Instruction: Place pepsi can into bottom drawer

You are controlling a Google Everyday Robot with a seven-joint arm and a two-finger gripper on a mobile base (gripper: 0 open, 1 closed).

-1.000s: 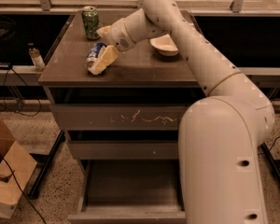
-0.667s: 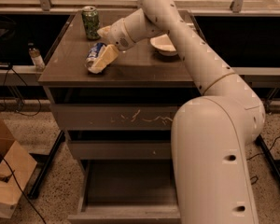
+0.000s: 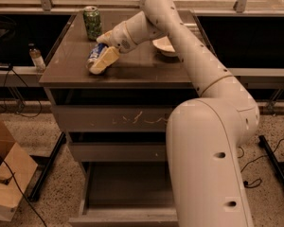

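The smooth cream plastic gripper is at the left of the dark brown, slightly glossy tabletop. The small blue pepsi can beside it is metal.

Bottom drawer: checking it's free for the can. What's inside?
The bottom drawer shows its bare bottom panel; the robot body hides its right part. The gripper is at the pepsi can on the cabinet top.

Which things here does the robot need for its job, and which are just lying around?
For the job: blue can on the cabinet top; gripper right at it; open bottom drawer.
Just lying about: green can, bowl, small bottle, cardboard box.
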